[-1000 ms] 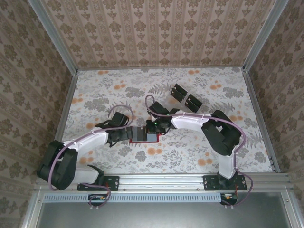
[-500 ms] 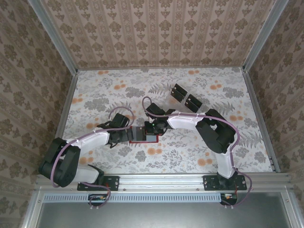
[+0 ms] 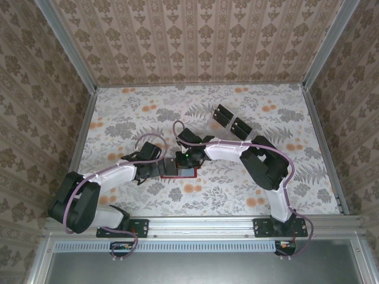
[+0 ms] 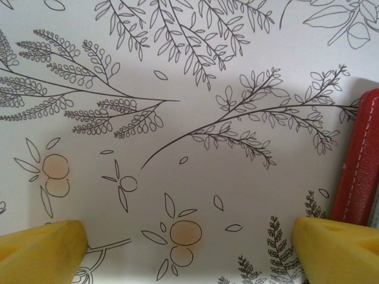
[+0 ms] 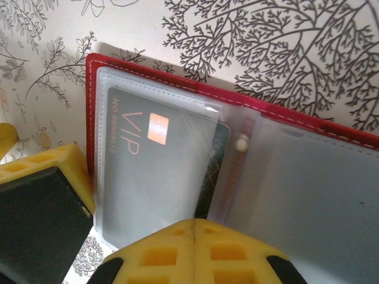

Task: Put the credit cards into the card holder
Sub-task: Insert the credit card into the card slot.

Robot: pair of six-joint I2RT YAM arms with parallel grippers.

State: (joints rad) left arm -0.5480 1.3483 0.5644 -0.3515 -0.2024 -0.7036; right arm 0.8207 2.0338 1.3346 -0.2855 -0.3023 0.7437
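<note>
Right claw (image 5: 195, 234): we find its yellow fingers pressed together, with nothing visible between them. The tips sit at the near edge of the card holder (image 5: 154, 79), over the clear sleeve.

The card holder lies open and flat directly beneath this claw, red cover down and clear plastic pockets up. One credit card (image 5: 154, 171), dark and marked "VIP" with a small copper chip, sits in the left-hand pocket. Its right edge reaches past the sleeve's opening towards the fold.

Left claw (image 4: 189, 248): we find it spread wide and holding nothing. Its right fingertip (image 4: 337, 245) is just beside the holder's red outer edge; whether they touch, we cannot tell.

In the overhead view, both claws meet at the holder (image 3: 180, 172) near the middle of the counter (image 3: 237, 189). Two further black cards (image 3: 224, 114) (image 3: 240, 126) lie side by side well apart from it, towards the far right.

The counter carries a pale floral print. Patterned wallpaper panels (image 3: 195, 41) enclose three sides, and an aluminium rail (image 3: 201, 223) runs along the near edge.
</note>
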